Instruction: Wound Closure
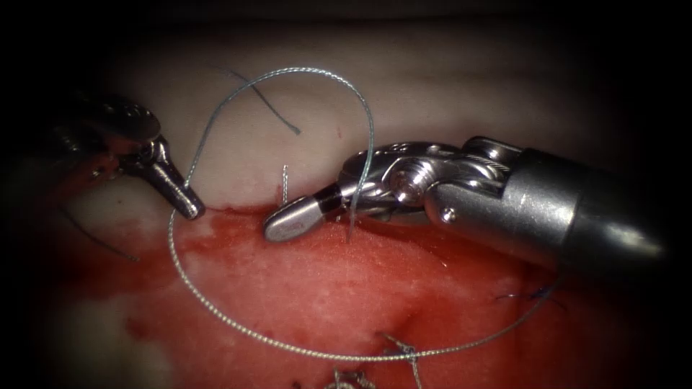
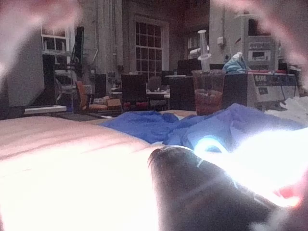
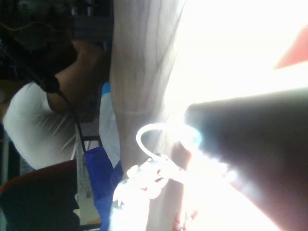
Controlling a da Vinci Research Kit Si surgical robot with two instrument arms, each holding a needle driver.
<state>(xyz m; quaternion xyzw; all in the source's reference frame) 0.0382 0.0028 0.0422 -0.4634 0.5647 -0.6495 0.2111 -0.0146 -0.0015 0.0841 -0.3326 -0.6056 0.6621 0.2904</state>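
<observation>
Short thread end (image 1: 284,184) upright in tissue (image 1: 432,86) at cut's upper edge | left tool (image 1: 189,204) clamped on thread (image 1: 238,328) | right tool (image 1: 292,220) jaws together, holding nothing, thread looped over it.

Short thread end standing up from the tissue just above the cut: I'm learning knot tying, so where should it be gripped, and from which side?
Likely near its free top, from the right and below. The short thread end stands nearly upright, rooted in the tissue, and the right tool, with the thread looped over it, lies close there. The left tool holds the thread.
</observation>
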